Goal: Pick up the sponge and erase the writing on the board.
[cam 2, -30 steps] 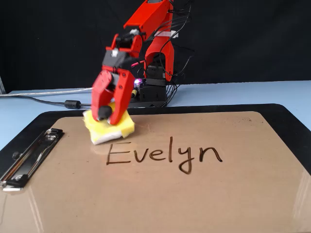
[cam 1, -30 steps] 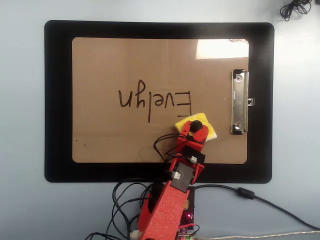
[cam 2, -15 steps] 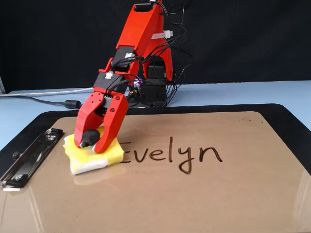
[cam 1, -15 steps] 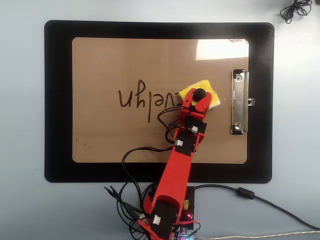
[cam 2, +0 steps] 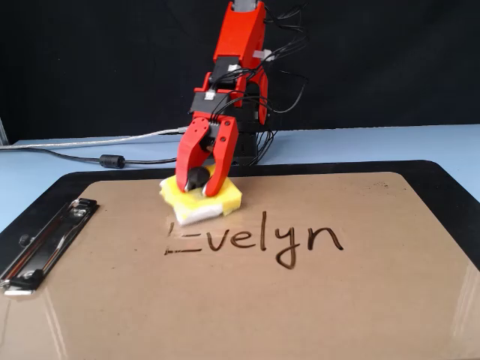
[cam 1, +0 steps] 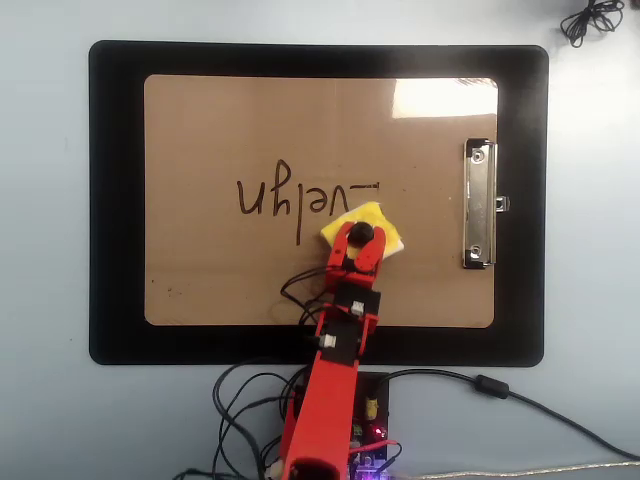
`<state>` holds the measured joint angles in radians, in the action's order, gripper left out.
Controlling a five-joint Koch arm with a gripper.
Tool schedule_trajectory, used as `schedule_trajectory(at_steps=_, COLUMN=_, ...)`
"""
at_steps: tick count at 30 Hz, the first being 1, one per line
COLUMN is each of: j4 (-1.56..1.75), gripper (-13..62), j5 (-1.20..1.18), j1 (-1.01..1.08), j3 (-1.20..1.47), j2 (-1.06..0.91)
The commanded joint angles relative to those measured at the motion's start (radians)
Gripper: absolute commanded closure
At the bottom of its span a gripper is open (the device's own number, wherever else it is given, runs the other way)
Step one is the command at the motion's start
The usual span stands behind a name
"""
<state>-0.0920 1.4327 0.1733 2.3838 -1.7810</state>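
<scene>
The yellow sponge (cam 1: 381, 224) (cam 2: 226, 198) lies flat on the tan board (cam 1: 220, 120) (cam 2: 300, 315), just on the arm's side of the writing's first letter. My red gripper (cam 1: 362, 234) (cam 2: 196, 182) comes down on it from above, jaws shut on the black knob at its centre. The writing (cam 1: 290, 200) (cam 2: 262, 238) is dark brown; "velyn" is whole. Only a few faint strokes of the "E" (cam 1: 365, 186) (cam 2: 182, 241) remain.
A silver clip (cam 1: 480, 205) (cam 2: 45, 241) sits at the board's right end in the overhead view. A black mat (cam 1: 115, 200) (cam 2: 450, 176) frames the board. Loose cables (cam 1: 250, 400) trail around the arm's base, and a coiled cord (cam 1: 590, 15) lies at the far corner.
The gripper dragged the sponge off the "E" and back toward the arm's base, leftward in the overhead view. Most of the "E" has been wiped away.
</scene>
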Motion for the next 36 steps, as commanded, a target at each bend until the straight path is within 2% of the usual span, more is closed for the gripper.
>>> schedule_trajectory(at_steps=1, j4=0.110, gripper=57.5, j5=0.026, j1=0.009, j3=-0.155, j2=0.207)
schedule_trajectory(at_steps=4, j4=0.138, gripper=57.5, j5=0.023, j1=0.011, j3=-0.362, j2=0.413)
schedule_trajectory(at_steps=6, j4=0.133, gripper=57.5, j5=0.025, j1=0.014, j3=-0.379, j2=0.417)
schedule_trajectory(at_steps=9, j4=0.137, gripper=57.5, j5=0.017, j1=0.029, j3=-0.187, j2=0.264)
schedule_trajectory(at_steps=13, j4=0.141, gripper=57.4, j5=0.012, j1=0.083, j3=0.133, j2=-0.049)
schedule_trajectory(at_steps=15, j4=0.146, gripper=57.5, j5=0.014, j1=0.083, j3=0.235, j2=-0.175)
schedule_trajectory(at_steps=17, j4=0.149, gripper=57.5, j5=0.015, j1=0.084, j3=0.272, j2=-0.219)
schedule_trajectory(at_steps=19, j4=0.160, gripper=57.5, j5=0.018, j1=0.083, j3=0.206, j2=-0.133)
schedule_trajectory(at_steps=24, j4=0.230, gripper=57.5, j5=0.015, j1=0.095, j3=-0.156, j2=0.301)
schedule_trajectory(at_steps=27, j4=0.247, gripper=57.5, j5=0.009, j1=0.179, j3=-0.239, j2=0.388)
schedule_trajectory(at_steps=28, j4=0.247, gripper=57.5, j5=0.003, j1=0.206, j3=-0.204, j2=0.377)
schedule_trajectory(at_steps=36, j4=0.245, gripper=57.5, j5=-0.069, j1=0.290, j3=0.227, j2=-0.091)
